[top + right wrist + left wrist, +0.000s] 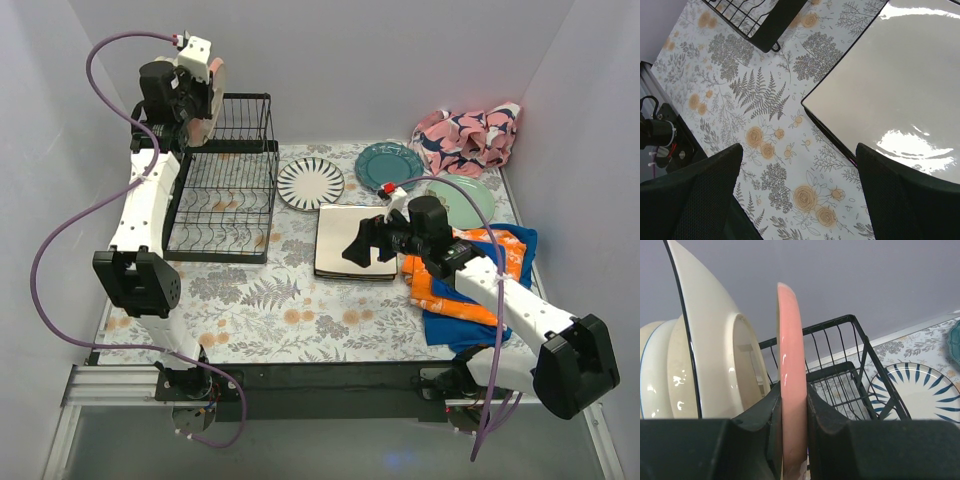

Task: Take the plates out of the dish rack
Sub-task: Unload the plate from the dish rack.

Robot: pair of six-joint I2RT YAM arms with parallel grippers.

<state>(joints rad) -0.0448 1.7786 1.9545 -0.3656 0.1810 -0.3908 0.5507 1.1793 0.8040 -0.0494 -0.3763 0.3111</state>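
Note:
My left gripper (200,100) is raised over the far left corner of the black wire dish rack (272,190), shut on the rim of a pink plate (791,355) held on edge. Cream plates (715,355) stand upright just left of it. A blue-striped plate (311,182), a teal plate (389,164) and a pale green plate (462,203) lie flat on the table. My right gripper (362,248) hovers open over a stack of square cream plates (900,80), with nothing between its fingers.
A pink patterned cloth (470,138) is bunched at the back right. An orange and blue cloth (480,280) lies under my right arm. The floral tablecloth (765,140) covers the table. White walls close in on the left, back and right.

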